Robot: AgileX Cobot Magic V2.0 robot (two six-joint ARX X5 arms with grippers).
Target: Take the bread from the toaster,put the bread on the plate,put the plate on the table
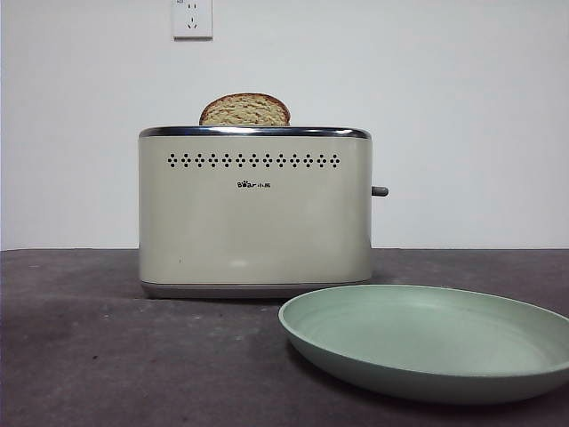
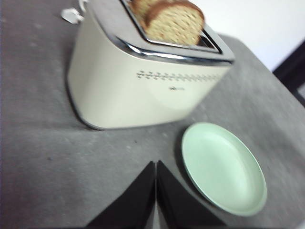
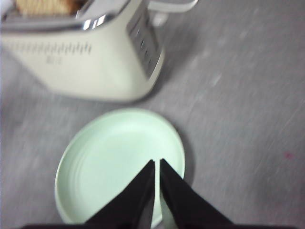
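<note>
The bread (image 1: 245,109) pokes up out of the slot of the cream toaster (image 1: 255,213), its domed brown crust showing; the left wrist view shows the bread (image 2: 172,21) in the toaster (image 2: 138,81) too. The mint-green plate (image 1: 427,338) lies flat on the table (image 1: 107,356) in front and to the right of the toaster. My left gripper (image 2: 156,164) is shut and hangs above the table short of the toaster, beside the plate (image 2: 223,167). Over the near part of the plate (image 3: 114,157) hangs my right gripper (image 3: 157,163), also shut. Neither gripper shows in the front view.
A white wall with a socket (image 1: 192,19) stands behind the toaster. The toaster's knob (image 1: 380,190) sticks out on its right side. A small white object (image 2: 71,15) lies on the table beyond the toaster.
</note>
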